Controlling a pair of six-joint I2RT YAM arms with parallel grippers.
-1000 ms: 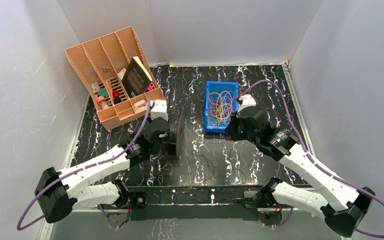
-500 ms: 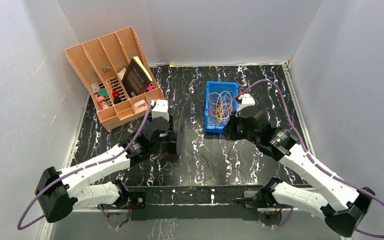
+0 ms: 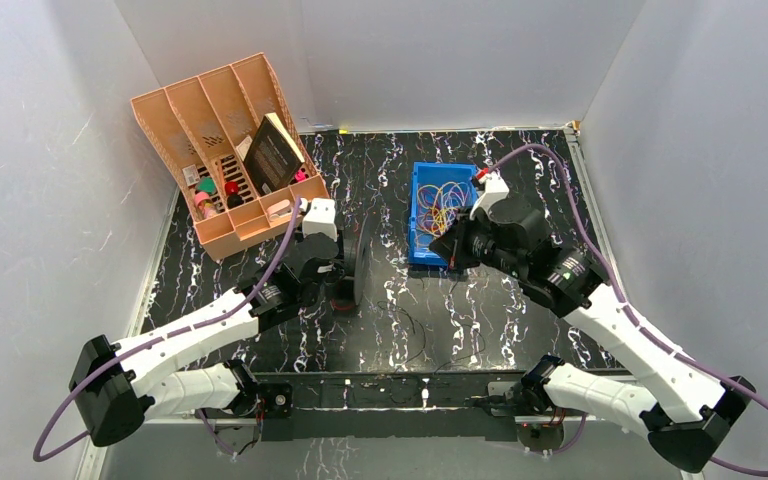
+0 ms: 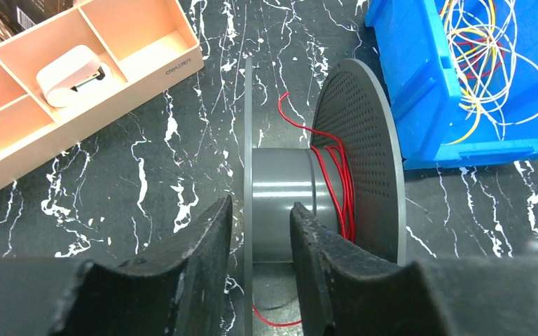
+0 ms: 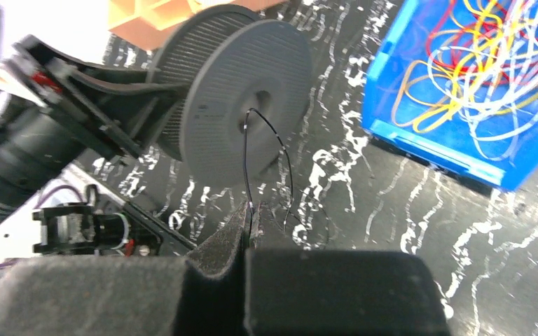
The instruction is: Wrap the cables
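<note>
Marbled table point(image 3: 380, 170) carries blue bin point(image 4: 420, 91), peach organizer point(image 3: 235, 232), spool point(image 4: 361, 140) (upright).

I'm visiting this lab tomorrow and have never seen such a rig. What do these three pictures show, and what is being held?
Two robot arms, the left arm and the right arm, are bolted to a black marbled table. One picture looks down from above; the other two come from a camera on each wrist. On the table are a peach organizer tray, a blue bin of coloured cables, and a grey spool with a red cable wound on its hub. The left gripper is open, its fingers either side of one spool flange. The right gripper is shut on a thin dark cable running to the spool's centre.
</note>
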